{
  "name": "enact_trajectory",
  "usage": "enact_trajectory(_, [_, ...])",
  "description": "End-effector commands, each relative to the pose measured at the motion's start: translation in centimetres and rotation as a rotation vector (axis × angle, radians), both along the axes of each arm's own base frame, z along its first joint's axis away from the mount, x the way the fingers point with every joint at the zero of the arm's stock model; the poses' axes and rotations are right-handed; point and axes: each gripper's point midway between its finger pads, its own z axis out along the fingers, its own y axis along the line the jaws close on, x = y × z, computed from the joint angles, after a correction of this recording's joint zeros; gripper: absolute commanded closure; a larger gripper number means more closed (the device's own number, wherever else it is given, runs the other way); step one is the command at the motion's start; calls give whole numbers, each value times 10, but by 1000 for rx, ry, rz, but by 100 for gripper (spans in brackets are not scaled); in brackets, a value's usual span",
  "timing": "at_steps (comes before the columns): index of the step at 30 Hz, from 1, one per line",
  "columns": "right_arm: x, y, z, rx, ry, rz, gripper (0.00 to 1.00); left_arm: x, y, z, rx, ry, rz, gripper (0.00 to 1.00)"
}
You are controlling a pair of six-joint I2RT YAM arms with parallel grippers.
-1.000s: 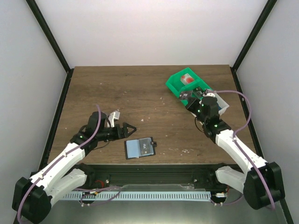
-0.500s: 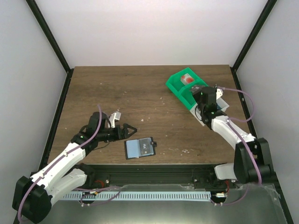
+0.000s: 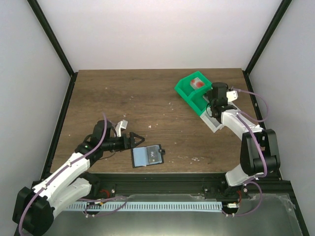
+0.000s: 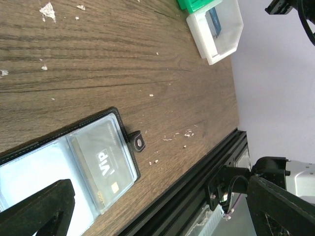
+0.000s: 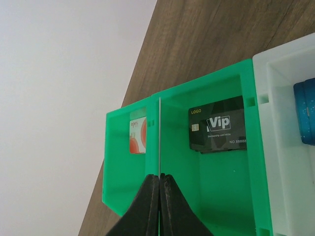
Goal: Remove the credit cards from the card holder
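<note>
Left hand (image 3: 137,139) spread wide beside card holder (image 3: 147,156) — right hand (image 5: 160,178) clenched over green bin (image 5: 115,167).

The card holder (image 3: 146,156) lies open and flat on the surface (image 3: 147,98), at about 6 o'clock from the surface's middle, close to the edge where my arms are bolted. Its tab (image 4: 139,142) sticks out at the holder's 3 o'clock side, and a pocketed card (image 4: 103,169) sits in the half next to that tab. My left claw (image 3: 139,139) hangs just beyond the holder's 11 o'clock corner.

Well apart, at 2 o'clock on the surface, the compartment bin (image 3: 181,90) runs from 11 o'clock to 5 o'clock. My right claw (image 5: 160,177) is above it, in line with the wall between its far and middle compartments. The far card (image 5: 138,135) lies in the 11 o'clock compartment, overlapping cards (image 5: 216,129) in the middle one, and an end card (image 5: 306,112) in the 5 o'clock one.
</note>
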Motion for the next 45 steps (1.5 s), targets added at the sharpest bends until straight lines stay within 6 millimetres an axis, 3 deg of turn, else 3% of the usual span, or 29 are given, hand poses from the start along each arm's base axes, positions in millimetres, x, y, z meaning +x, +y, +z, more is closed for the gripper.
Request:
enact_trajectory(1, [2, -14, -8, 9, 13, -96, 99, -1, -4, 1, -25, -8, -18, 3])
enact_trajectory(10, [18, -15, -22, 12, 25, -124, 100, -7, -9, 4, -79, 29, -37, 3])
enact_trajectory(17, [35, -16, -33, 17, 42, -131, 100, -8, -9, 24, -120, 0, -34, 3])
enact_trajectory(23, [45, -25, -36, 7, 56, -159, 100, -8, -8, 28, -111, -4, -28, 3])
enact_trajectory(31, [54, -26, -38, -11, 50, -154, 99, -9, -9, 42, -136, -23, -35, 3])
enact_trajectory(45, [53, -29, -55, -5, 93, -164, 99, -11, -7, 44, -121, -18, -31, 3])
